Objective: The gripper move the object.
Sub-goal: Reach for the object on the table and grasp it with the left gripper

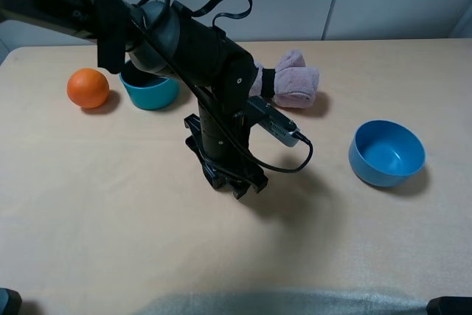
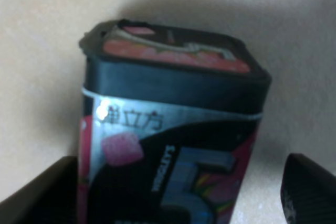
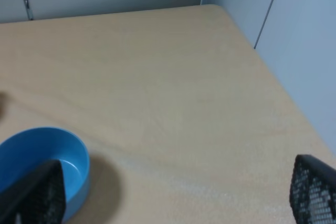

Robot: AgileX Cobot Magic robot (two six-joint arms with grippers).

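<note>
The object is a small black rounded box (image 2: pixel 168 129) with a red and white printed label. It fills the left wrist view and stands on the table between my left gripper's fingers. My left gripper (image 2: pixel 176 182) is open around it: one finger lies close against the box, and the other finger (image 2: pixel 310 192) stands a little apart from it. In the exterior high view the left gripper (image 1: pixel 234 181) points down at the middle of the table and hides the box. My right gripper (image 3: pixel 173 182) is open and empty above the table's right part.
An orange (image 1: pixel 88 88) and a teal pot (image 1: pixel 151 92) sit at the back left. A rolled pink towel (image 1: pixel 293 79) lies behind the left arm. A blue bowl (image 1: pixel 386 153) stands at the right and also shows in the right wrist view (image 3: pixel 37 156).
</note>
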